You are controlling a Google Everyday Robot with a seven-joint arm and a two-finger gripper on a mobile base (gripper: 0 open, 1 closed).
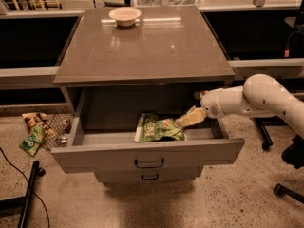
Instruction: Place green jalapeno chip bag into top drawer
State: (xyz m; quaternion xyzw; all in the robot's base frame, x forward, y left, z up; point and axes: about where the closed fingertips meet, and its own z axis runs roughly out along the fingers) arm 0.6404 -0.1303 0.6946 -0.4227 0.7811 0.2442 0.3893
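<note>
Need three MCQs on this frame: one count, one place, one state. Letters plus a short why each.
1. How many bowls stand on the cabinet top?
A) one B) two C) three
2. Where is the green jalapeno chip bag?
A) on the cabinet top B) in the top drawer C) in the bowl
3. The top drawer is:
A) shut B) pulled out C) taken off

Answers:
1. A, since one pale bowl sits near the back edge.
2. B, since the bag lies inside the drawer, with the gripper at its right end.
3. B, since the drawer front stands out past the cabinet and its inside shows.
</note>
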